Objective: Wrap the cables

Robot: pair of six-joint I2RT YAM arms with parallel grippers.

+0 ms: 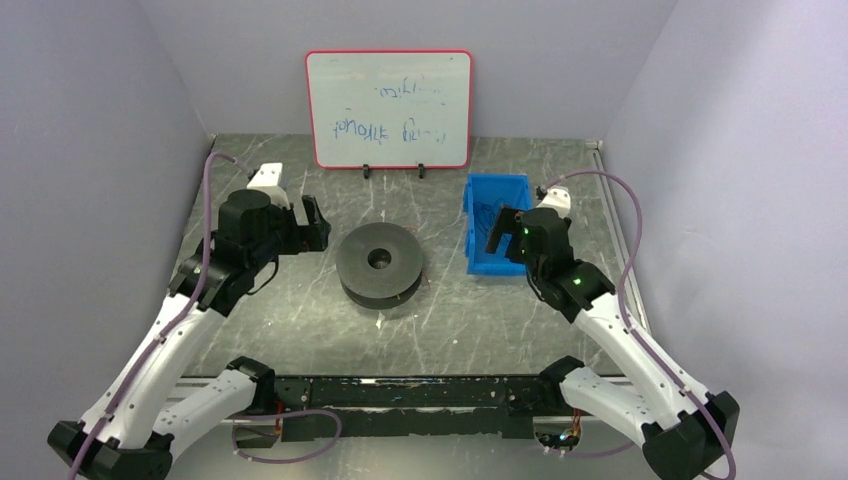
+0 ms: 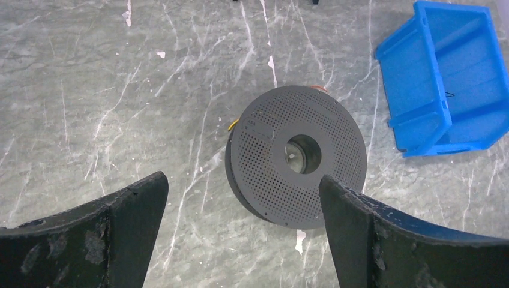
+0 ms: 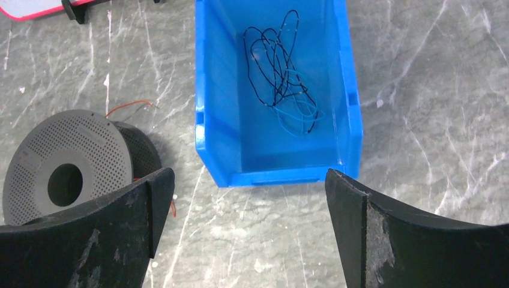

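A dark grey perforated spool (image 1: 380,262) lies flat mid-table; it also shows in the left wrist view (image 2: 297,156) and the right wrist view (image 3: 66,165). Thin orange cable ends (image 3: 129,107) stick out beside it, with a small yellow bit at its rim (image 2: 234,124). A tangle of thin black and teal wires (image 3: 282,72) lies in the blue bin (image 3: 207,120). My left gripper (image 1: 312,225) is open and empty, raised left of the spool (image 2: 243,240). My right gripper (image 1: 497,232) is open and empty above the bin's near end (image 3: 249,234).
The blue bin (image 1: 480,262) stands right of the spool. A red-framed whiteboard (image 1: 388,108) stands at the back edge. Purple hoses (image 1: 625,215) loop along both arms. Grey walls close the table on three sides.
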